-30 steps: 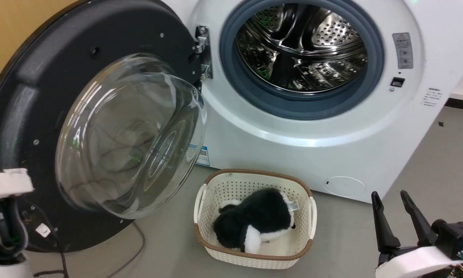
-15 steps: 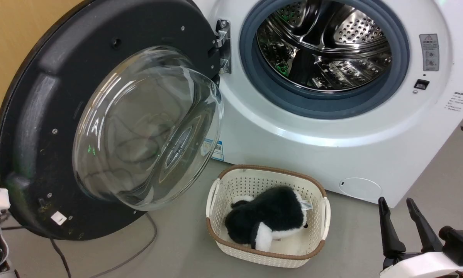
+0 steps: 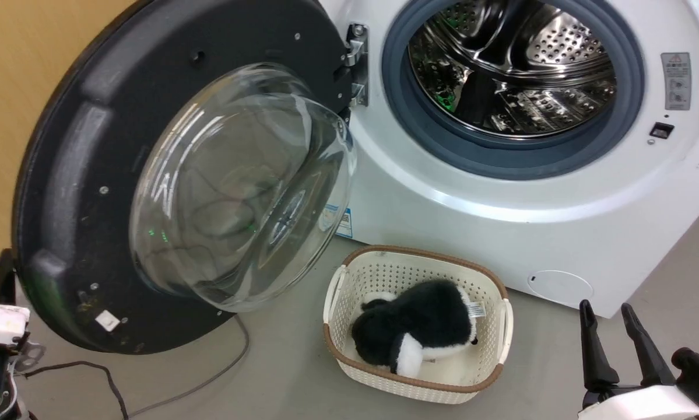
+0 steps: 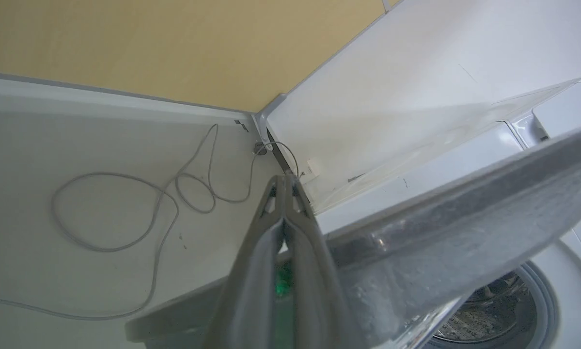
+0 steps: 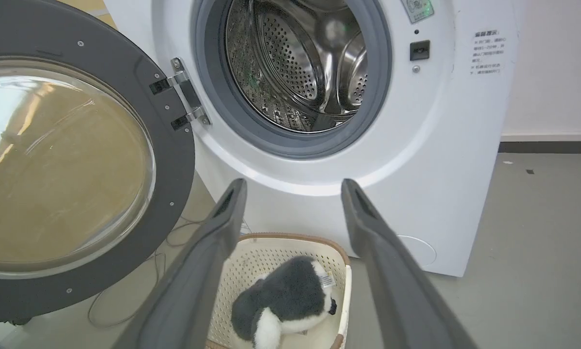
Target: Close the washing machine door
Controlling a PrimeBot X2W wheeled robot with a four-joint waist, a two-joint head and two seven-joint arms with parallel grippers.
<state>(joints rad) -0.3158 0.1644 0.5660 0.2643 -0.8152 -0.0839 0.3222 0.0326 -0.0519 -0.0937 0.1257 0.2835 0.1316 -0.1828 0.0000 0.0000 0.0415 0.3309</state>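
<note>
The door stands wide open, its outer face just beside the left pincer, whose fingers are pressed together, empty. Best to push low on the rim, far from the hinge, and swing it steadily toward the machine until it latches. The right pincer is spread wide and well clear.

White washing machine, black-rimmed door, seemingly grey-blue gasket, cream hole-patterned basket trimmed brown, black-and-white plush toy.

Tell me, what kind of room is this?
Probably a laundry room: a big white washing machine with its round door open, and a cream laundry basket on the floor holding a plush toy.
</note>
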